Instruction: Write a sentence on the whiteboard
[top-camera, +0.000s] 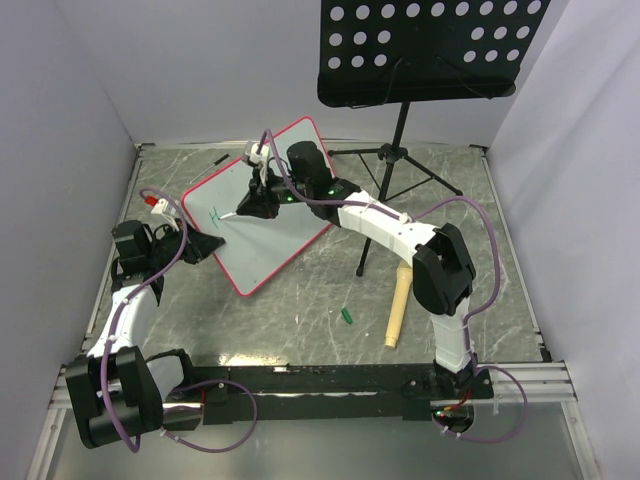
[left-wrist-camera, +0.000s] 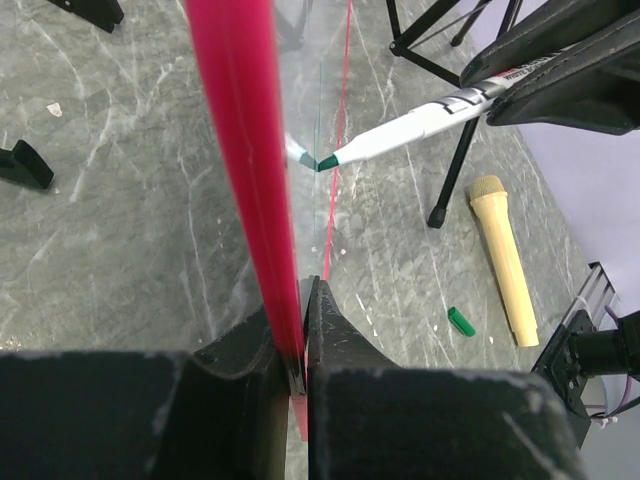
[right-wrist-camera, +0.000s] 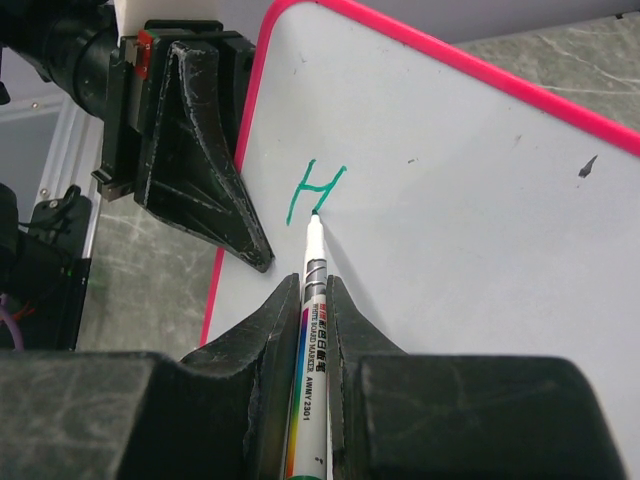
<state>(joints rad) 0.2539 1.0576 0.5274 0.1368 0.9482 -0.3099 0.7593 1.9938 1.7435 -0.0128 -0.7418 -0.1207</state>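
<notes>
Marker on the whiteboard (top-camera: 270, 235), one letter written
My right gripper (right-wrist-camera: 312, 290) pinches the marker (right-wrist-camera: 311, 250), its tip touching a teal "H" (right-wrist-camera: 318, 188). My left gripper (left-wrist-camera: 303, 300) clamps the board's pink edge, left of centre over the table (top-camera: 320, 300).

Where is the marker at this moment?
The marker sits left of centre in the top view, held in the right claw, its tip touching the whiteboard at the green H, near the frame edge clamped by the left claw.
</notes>
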